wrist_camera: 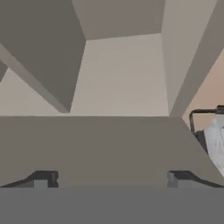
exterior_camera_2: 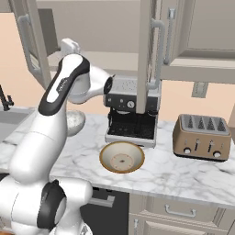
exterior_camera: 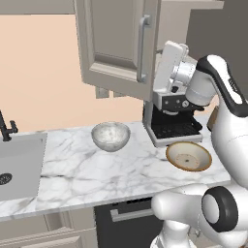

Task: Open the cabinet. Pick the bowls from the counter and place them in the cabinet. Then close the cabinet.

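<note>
Marble, white with grey veins, makes up the long table [exterior_camera: 97, 169], which has a steel sink [exterior_camera: 17, 164] set into its left end and a black tap [exterior_camera: 6, 128] behind it. On this table the grey-white marbled bowl [exterior_camera: 111, 136] sits near the middle, well apart from the wider tan bowl [exterior_camera: 188, 156], which lies just in front of a black and silver coffee machine [exterior_camera_2: 132, 114]. Further right stands a brown toaster [exterior_camera_2: 201, 137], and beige drawers [exterior_camera_2: 174, 211] run below the slab, against a peach wall. Above, the cabinet [exterior_camera_2: 92, 27] stands open: its left door [exterior_camera: 118, 46] swings out over the marbled bowl, and its right door [exterior_camera_2: 147, 50] juts edge-on above the coffee machine, each with a long silver bar handle. The arm is raised toward the cabinet opening. In the hand view the pincer [wrist_camera: 111, 180] faces the inner side of the open left door, its two dark fingertips [wrist_camera: 41, 179] spread wide apart, holding nothing and touching nothing.
</note>
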### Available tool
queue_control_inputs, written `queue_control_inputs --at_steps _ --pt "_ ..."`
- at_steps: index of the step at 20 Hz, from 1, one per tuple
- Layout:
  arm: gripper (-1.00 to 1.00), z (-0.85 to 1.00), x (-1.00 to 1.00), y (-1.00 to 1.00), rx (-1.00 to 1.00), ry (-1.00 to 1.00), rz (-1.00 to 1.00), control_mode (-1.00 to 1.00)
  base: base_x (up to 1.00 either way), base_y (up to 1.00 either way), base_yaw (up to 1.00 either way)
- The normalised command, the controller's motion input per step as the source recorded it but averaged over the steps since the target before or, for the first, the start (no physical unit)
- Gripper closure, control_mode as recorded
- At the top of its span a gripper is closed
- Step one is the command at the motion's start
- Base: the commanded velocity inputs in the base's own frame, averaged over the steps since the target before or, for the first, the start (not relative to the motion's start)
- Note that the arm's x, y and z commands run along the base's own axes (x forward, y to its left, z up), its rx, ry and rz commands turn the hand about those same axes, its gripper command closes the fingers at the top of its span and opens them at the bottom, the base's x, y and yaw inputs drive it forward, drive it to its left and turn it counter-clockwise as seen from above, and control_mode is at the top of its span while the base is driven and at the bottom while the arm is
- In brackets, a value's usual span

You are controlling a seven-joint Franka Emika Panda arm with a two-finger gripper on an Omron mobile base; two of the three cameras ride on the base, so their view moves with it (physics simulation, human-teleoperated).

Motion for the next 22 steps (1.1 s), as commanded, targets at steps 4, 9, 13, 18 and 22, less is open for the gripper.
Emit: queue_control_inputs --at_steps 4,9,13,18,22 --pt "-1.0 -0.01 0.06 0.21 0.1 0.08 0.12 -1.0 0.0 0.0 0.0" --pt "-1.0 0.0 -0.04 0.51 0.09 0.09 0.13 -1.0 0.0 0.0 0.0" --pt "-1.0 0.0 -0.62 0.84 0.12 0.06 0.16 -1.0 0.0 0.0 0.0" --pt "-1.0 0.0 -0.43 1.0 0.0 0.07 0.11 -1.0 0.0 0.0 0.0" --pt "-1.0 0.0 -0.3 1.0 0.0 0.12 0.1 -1.0 0.0 0.0 0.0"
